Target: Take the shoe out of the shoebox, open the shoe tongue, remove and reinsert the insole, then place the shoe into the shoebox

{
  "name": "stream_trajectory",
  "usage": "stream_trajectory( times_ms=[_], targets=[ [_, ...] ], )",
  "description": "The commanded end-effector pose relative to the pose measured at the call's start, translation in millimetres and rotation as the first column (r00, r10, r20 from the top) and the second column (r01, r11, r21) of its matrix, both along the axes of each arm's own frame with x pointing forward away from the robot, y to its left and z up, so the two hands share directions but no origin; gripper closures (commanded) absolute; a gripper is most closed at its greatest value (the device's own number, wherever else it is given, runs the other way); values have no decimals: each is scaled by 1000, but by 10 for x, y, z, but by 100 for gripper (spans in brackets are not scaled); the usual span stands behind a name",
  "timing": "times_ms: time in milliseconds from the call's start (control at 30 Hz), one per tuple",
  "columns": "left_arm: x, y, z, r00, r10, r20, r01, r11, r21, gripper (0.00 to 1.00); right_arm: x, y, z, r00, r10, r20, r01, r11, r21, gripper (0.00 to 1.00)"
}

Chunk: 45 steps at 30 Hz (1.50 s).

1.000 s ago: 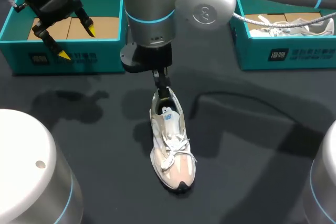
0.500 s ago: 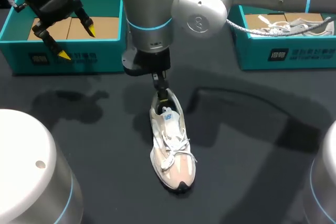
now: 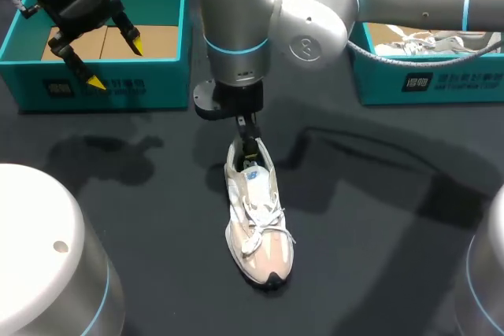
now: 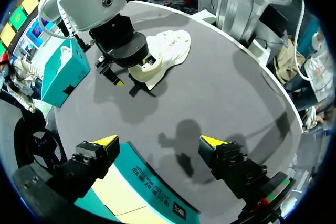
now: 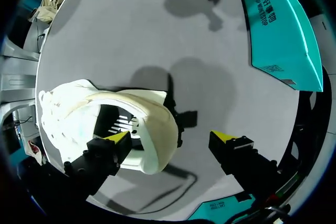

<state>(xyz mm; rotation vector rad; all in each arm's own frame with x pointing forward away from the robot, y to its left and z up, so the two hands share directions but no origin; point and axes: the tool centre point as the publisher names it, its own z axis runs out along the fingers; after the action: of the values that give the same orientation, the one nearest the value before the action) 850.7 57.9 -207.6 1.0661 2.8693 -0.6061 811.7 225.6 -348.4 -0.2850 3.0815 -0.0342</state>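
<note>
A cream and pink sneaker [image 3: 256,218] [image 4: 165,51] lies on the dark table with its toe toward the front edge; it also shows ahead of the left gripper. My right arm reaches past the middle, and its gripper [image 3: 249,141] stands open over the sneaker's heel [image 5: 152,129]. One finger [image 5: 107,150] is inside the shoe opening and the other [image 5: 236,148] is outside, clear of the heel. My left gripper [image 3: 115,60] hangs open and empty above the teal shoebox [image 3: 102,88] at the back left, whose wall [image 4: 152,192] lies under its fingers.
A second teal shoebox [image 3: 429,80] at the back right holds another pale shoe [image 3: 441,37]. Grey arm bases fill the front left [image 3: 47,265] and front right [image 3: 488,273] corners. A cable runs along my right arm.
My right arm's wrist has shifted a little to the right while its gripper stayed at the sneaker's heel. The sneaker and the left arm have not moved.
</note>
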Motion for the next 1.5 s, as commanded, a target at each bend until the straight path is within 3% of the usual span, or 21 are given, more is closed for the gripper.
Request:
stream_trajectory(
  times_ms=[33,200,333,400,467,700,933,1333,1400,1500],
  targets=[
    [4,1,0,1000,-1,0,1,1000,2,0,29,-12,-105,1000,-1,-13,1,1000,12,11],
    [4,1,0,1000,-1,0,1,1000,2,0,30,-16,-175,1000,-10,-29,11,1000,19,22],
    [4,1,0,1000,-1,0,1,1000,2,0,23,-5,-207,999,-17,-41,17,1000,18,38],
    [4,1,0,1000,-1,0,1,1000,2,0,10,-4,-217,999,-29,-43,30,999,20,58],
    [4,1,0,1000,-1,0,1,1000,2,0,-9,-11,-217,998,-38,-40,39,999,25,100],
    [4,1,0,1000,-1,0,1,1000,2,0,-99,-31,-125,998,-66,-20,66,998,14,100],
    [4,1,0,1000,-1,0,1,1000,2,0,-167,-111,187,992,-126,-23,127,992,8,100],
    [4,1,0,1000,-1,0,1,1000,2,0,-7,-490,935,977,-212,5,212,977,-7,100],
    [4,1,0,1000,-1,0,1,1000,2,0,39,-593,1010,945,-325,-27,325,946,3,100],
    [4,1,0,1000,-1,0,1,1000,2,0,39,-593,1010,945,-325,-27,325,946,3,100]
  ],
)
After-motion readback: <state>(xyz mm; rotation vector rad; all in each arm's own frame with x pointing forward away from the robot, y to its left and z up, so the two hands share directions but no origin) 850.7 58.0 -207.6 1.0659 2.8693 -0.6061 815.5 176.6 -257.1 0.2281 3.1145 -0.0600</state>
